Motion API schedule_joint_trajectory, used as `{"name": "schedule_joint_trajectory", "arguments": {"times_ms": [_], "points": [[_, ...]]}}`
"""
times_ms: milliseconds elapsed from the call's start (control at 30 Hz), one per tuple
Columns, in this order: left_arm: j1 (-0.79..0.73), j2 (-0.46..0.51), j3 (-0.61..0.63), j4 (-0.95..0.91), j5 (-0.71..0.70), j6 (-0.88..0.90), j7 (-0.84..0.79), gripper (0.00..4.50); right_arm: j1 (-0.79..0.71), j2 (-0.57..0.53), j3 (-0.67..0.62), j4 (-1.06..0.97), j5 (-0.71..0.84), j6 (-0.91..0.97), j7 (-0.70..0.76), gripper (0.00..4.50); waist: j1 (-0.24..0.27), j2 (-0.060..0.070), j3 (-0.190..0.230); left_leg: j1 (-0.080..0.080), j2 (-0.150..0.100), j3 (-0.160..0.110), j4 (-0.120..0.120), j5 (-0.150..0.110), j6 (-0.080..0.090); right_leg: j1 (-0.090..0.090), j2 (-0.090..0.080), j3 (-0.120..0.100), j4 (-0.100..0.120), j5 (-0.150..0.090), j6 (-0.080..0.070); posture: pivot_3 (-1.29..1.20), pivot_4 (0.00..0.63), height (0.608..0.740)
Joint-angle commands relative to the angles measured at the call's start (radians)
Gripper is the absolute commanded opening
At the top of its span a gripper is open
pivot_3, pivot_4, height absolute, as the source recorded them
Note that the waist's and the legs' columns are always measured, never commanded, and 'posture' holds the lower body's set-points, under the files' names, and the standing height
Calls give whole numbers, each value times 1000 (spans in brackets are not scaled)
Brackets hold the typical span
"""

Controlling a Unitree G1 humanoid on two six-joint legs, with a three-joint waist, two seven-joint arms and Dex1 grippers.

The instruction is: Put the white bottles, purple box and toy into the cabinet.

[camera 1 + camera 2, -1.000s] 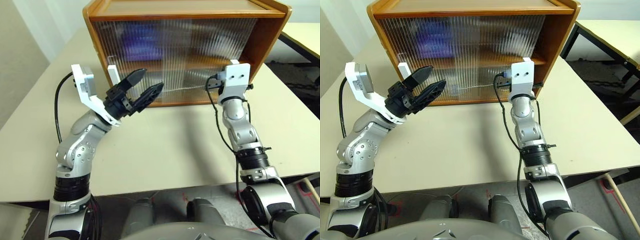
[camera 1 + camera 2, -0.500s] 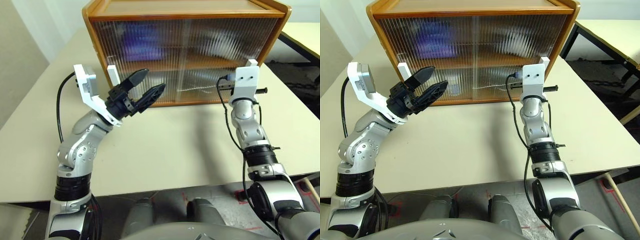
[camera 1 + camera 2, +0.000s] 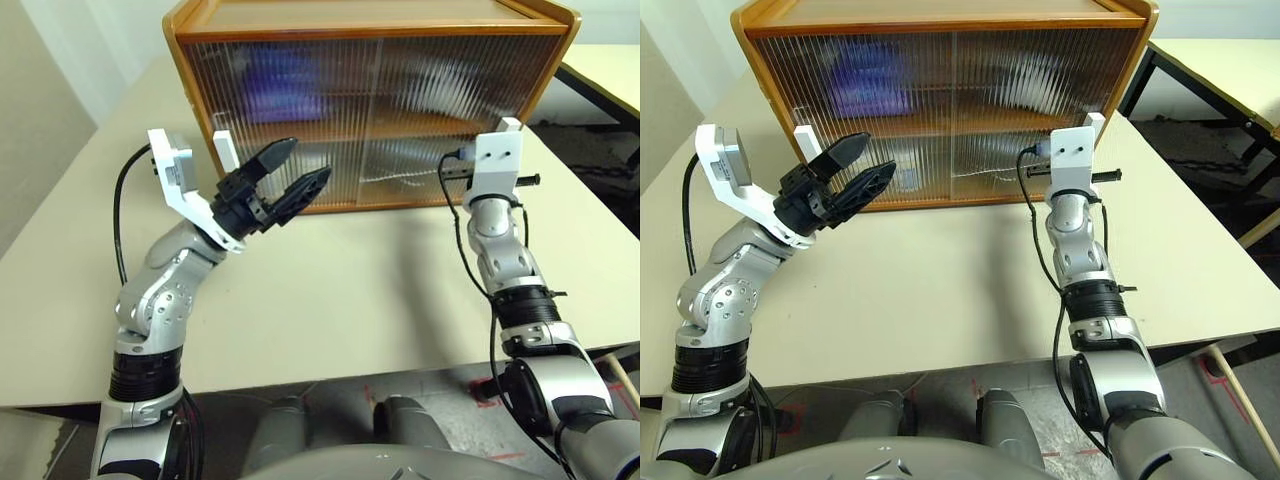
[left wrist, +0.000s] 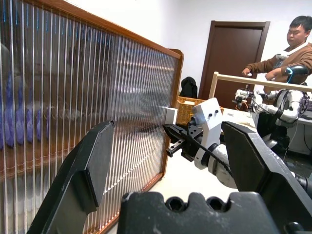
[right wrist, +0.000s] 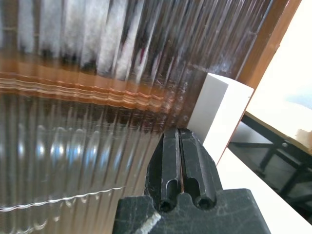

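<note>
Right wrist view: pinched right hand (image 5: 180, 139) beside cabinet (image 5: 87, 97) handle (image 5: 217, 114)

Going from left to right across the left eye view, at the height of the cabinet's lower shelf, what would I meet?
Left gripper with fingers spread, then the cabinet's ribbed sliding doors, then the white block handle near the right edge, where the right gripper sits shut.

Wood, ribbed plastic and matt laminate
The orange-brown wooden cabinet (image 3: 375, 25) looks smoothly varnished; its ribbed translucent plastic sliding doors (image 3: 300, 120) glint glossily above the matt cream surface (image 3: 340, 300).
</note>
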State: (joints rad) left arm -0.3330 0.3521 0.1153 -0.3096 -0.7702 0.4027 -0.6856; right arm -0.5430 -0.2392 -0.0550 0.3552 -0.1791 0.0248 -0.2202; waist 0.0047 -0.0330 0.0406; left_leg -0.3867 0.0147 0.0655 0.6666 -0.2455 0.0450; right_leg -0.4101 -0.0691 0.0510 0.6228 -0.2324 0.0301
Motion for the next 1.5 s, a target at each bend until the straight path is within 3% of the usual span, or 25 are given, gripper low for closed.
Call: {"name": "schedule_joint_trajectory", "arguments": {"times_ms": [33,133,233,567,600,700,1067,1500], "points": [[13,-1,-10,1,15,-9,-11,4500,93,-10,12,-124,41,-63,95,9,-1,0,0,0,0,0,0,0,0,0,0,0,0,0,0,93,0,740],[29,-1,-9,2,21,-17,-15,4500,175,-16,7,-226,83,-72,180,9,-4,0,0,0,0,0,0,0,0,0,0,0,-1,0,0,91,0,740],[60,-4,-8,11,37,-36,-15,4500,297,-56,-12,-312,252,-170,406,677,-10,0,0,0,0,0,0,0,0,1,0,0,-1,0,1,84,0,740],[194,-32,26,92,139,-171,2,4500,667,-72,-103,-459,465,-308,617,4357,-16,0,0,6,1,2,0,-1,-2,4,0,1,-1,-2,3,56,0,740],[210,-39,32,105,159,-200,6,4500,688,-70,-106,-468,475,-311,625,4465,-16,0,0,7,1,2,-1,-3,-5,4,0,2,-1,-2,2,53,0,740],[277,-79,61,150,230,-312,54,4500,728,-63,-108,-490,483,-318,631,4465,-17,0,0,12,2,4,-2,-4,-6,7,0,5,-1,-11,-13,50,0,740],[507,-198,127,263,562,-663,353,4500,785,-63,-100,-560,516,-286,667,4465,-3,-4,-1,16,3,4,-2,-5,-8,12,-3,3,-2,-12,-12,64,0,740],[580,-220,156,247,623,-742,507,4500,853,-42,-142,-522,550,-306,694,4465,12,-5,-1,14,5,4,-3,-6,-10,10,-6,-3,-3,-15,-13,65,0,740]]}}
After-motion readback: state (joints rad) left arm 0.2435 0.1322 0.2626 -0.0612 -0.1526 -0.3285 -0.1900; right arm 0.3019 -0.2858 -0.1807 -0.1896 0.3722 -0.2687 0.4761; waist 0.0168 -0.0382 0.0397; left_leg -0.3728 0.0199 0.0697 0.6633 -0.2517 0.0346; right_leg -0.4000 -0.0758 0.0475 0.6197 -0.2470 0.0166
